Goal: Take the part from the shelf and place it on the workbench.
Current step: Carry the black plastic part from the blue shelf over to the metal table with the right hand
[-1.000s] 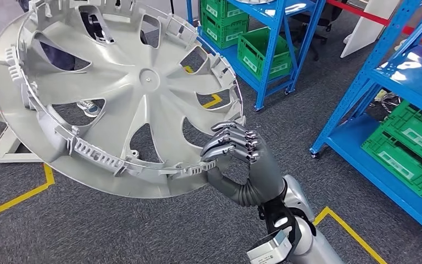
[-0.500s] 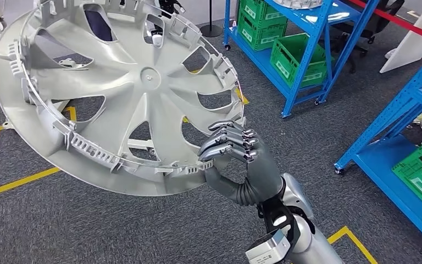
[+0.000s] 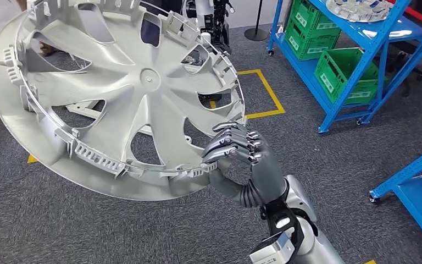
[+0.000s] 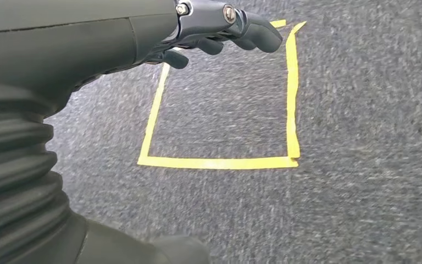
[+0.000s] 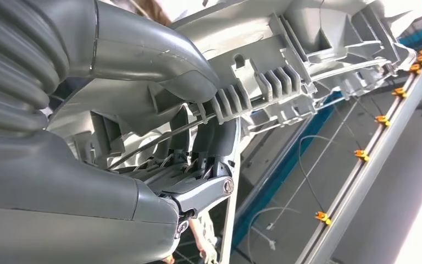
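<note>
Head view: right hand (image 3: 236, 151) fingers clamped on the rim of the wheel cover (image 3: 115, 93), whose tilted disc spreads away from the fingertips; left wrist view: left hand (image 4: 220, 25) holds nothing, fingers loosely curled.

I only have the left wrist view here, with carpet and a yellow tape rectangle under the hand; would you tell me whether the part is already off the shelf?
Observer: Yes. In the head view the right hand grips the silver wheel cover at its lower rim, held up over the carpet.
Operator: Thank you. How is the rim held?
Observer: The right wrist view shows the thumb pressed on the ribbed clips of the rim, with the fingers curled on the other side.
Operator: Is shelving close by?
Observer: A blue shelf with green crates stands to the right in the head view.
</note>
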You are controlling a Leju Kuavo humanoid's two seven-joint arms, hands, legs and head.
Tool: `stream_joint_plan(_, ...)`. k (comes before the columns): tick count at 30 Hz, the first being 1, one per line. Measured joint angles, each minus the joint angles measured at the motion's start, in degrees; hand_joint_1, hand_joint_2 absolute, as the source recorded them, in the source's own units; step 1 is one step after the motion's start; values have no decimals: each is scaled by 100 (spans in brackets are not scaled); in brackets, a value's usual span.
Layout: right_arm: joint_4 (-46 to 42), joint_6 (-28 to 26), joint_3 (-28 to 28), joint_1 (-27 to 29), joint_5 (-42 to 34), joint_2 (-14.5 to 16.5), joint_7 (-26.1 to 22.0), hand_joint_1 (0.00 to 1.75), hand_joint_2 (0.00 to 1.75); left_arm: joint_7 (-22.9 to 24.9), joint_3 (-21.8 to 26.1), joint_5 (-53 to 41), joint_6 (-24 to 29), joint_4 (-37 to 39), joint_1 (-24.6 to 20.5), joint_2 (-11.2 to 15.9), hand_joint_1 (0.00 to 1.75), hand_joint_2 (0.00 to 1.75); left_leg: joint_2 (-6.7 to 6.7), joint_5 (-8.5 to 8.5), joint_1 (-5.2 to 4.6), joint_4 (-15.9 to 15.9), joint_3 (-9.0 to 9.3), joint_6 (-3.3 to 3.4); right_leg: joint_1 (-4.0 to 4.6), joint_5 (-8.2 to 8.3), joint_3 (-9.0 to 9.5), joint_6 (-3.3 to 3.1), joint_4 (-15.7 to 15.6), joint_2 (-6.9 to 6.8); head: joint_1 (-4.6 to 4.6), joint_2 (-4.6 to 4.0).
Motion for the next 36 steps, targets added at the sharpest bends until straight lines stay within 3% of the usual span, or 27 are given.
stream_joint_plan(1, -1, -2, 1, -4, -4, 0, 0, 175, 175, -4, -1, 4, 1, 0, 12, 2, 0, 175, -15, 5, 9, -5, -11, -37, -6, 18, 9, -35, -24, -64, 1, 0)
stream_joint_plan(3, -2, -3, 3, -9, -13, 2, 1, 175, 175, -10, -1, 12, 5, 1, 23, 7, 0, 175, 188, -97, -1, 133, -86, -95, -18, 51, 46, -113, -87, -188, -17, 0)
stream_joint_plan(5, -3, -5, 3, -7, -25, 4, 1, 175, 175, -17, -2, 19, 9, 1, 13, 9, 0, 175, 522, -432, -6, 680, -340, -146, -20, 59, 67, -167, -119, -330, -44, 0)
stream_joint_plan(7, 3, 2, 2, -4, -37, 4, 0, 175, 175, -24, -3, 37, 11, 2, 11, 9, 0, 175, 646, -752, 26, 1381, -670, -202, -15, 51, 62, -185, -117, -481, -55, 0)
stream_joint_plan(8, 10, 11, 3, -4, -40, 4, -1, 175, 175, -26, -3, 49, 13, 2, 17, 9, 0, 175, 664, -782, 44, 1546, -743, -224, -15, 47, 60, -183, -115, -553, -56, 0)
stream_joint_plan(9, 17, 23, 4, -3, -44, 4, -2, 175, 175, -26, -3, 60, 17, 2, 23, 11, 0, 175, 684, -704, 59, 1487, -704, -241, -17, 42, 60, -176, -112, -622, -57, 0)
stream_joint_plan(11, 26, 38, 8, -5, -59, 4, -5, 175, 175, -34, -3, 76, 32, 1, 27, 15, 0, 175, 844, -356, 74, 769, -309, -251, -21, 18, 77, -140, -97, -757, -57, 0)
stream_joint_plan(13, 26, 42, 9, -11, -79, 3, -9, 175, 175, -47, -3, 93, 43, -1, 22, 16, 0, 175, 1051, -116, 57, 120, 45, -192, -2, -22, 102, -72, -68, -871, -49, 0)
stream_joint_plan(14, 26, 44, 11, -16, -85, 3, -10, 175, 175, -52, -3, 102, 45, -1, 24, 15, 0, 175, 1096, -85, 42, 6, 101, -146, 10, -33, 114, -36, -61, -916, -44, 0)
stream_joint_plan(16, 26, 51, 17, -28, -91, 2, -14, 175, 175, -54, -3, 121, 48, -1, 35, 15, 0, 175, 984, -65, 21, -7, 87, -47, 11, -43, 141, 36, -75, -1019, -36, 0)
stream_joint_plan(17, 26, 55, 22, -34, -92, 3, -13, 175, 175, -53, -3, 129, 48, -1, 42, 14, 0, 175, 920, -49, 25, -26, 89, -5, -5, -68, 151, 73, -58, -1001, -33, 0)
stream_joint_plan(19, 27, 57, 31, -43, -95, 1, -15, 175, 175, -52, -3, 136, 49, -2, 42, 11, 0, 175, 793, -9, 48, -67, 101, 74, -43, -272, 45, 129, 235, -751, -18, 0)
stream_joint_plan(21, 30, 57, 37, -40, -96, -7, -21, 175, 175, -52, -2, 136, 50, -2, 34, 10, 0, 175, 663, 10, 53, -75, 86, 114, -64, -631, -298, 156, 957, -433, 4, 0)
stream_joint_plan(22, 34, 58, 40, -34, -96, -13, -24, 175, 175, -52, -2, 136, 50, -1, 34, 10, 0, 175, 586, 13, 48, -71, 78, 121, -64, -761, -492, 162, 1324, -369, 11, 0)
stream_joint_plan(23, 39, 58, 43, -30, -96, -16, -25, 175, 175, -52, -2, 136, 50, -1, 38, 9, 0, 175, 506, 14, 43, -63, 72, 123, -61, -792, -619, 161, 1538, -342, 13, 0)
stream_joint_plan(24, 44, 59, 45, -27, -96, -20, -25, 175, 175, -51, -2, 136, 50, -1, 43, 9, 0, 175, 423, 14, 39, -52, 69, 124, -57, -707, -639, 149, 1532, -327, 13, 0)
stream_joint_plan(25, 49, 59, 48, -25, -96, -22, -25, 175, 175, -51, -2, 136, 50, -1, 45, 9, 0, 175, 339, 14, 38, -39, 68, 121, -56, -524, -542, 131, 1293, -305, 14, 0)
stream_joint_plan(26, 51, 59, 49, -27, -96, -24, -25, 175, 175, -51, -2, 136, 50, -1, 46, 7, 0, 175, 261, 14, 39, -27, 67, 116, -57, -302, -358, 105, 894, -239, 14, 0)
stream_joint_plan(28, 52, 59, 50, -32, -96, -25, -28, 175, 175, -51, -2, 136, 50, -1, 44, -4, 0, 175, 126, 17, 34, -6, 48, 71, -51, -34, -34, 70, 185, -43, 14, 0)
stream_joint_plan(30, 52, 59, 51, -39, -96, -27, -32, 175, 175, -51, -2, 136, 50, -1, 56, -14, 0, 175, 26, 34, 44, -15, 13, -8, -25, -3, 50, 46, -38, 30, 16, 0)
stream_joint_plan(31, 52, 59, 54, -45, -96, -28, -34, 175, 175, -51, -2, 136, 50, -1, 67, -14, 0, 175, -22, 47, 53, -34, -10, -53, -17, 16, 51, 22, -56, -20, 20, 0)
stream_joint_plan(32, 52, 59, 56, -53, -96, -27, -34, 175, 175, -51, -3, 136, 51, -1, 80, -13, 0, 175, -10, 49, 61, -32, -25, -86, -20, 36, 60, -11, -81, -78, 19, 0)
stream_joint_plan(34, 51, 58, 60, -65, -96, -25, -36, 175, 175, -49, -3, 137, 52, -1, 86, -10, 0, 175, 221, -90, 47, 167, -135, -133, -39, 74, 88, -81, -141, -204, -2, 0)
stream_joint_plan(36, 51, 52, 60, -67, -99, -25, -35, 175, 175, -54, -3, 158, 52, -2, 76, -9, 0, 175, 534, -453, 38, 818, -435, -164, -41, 76, 99, -124, -162, -350, -29, 0)
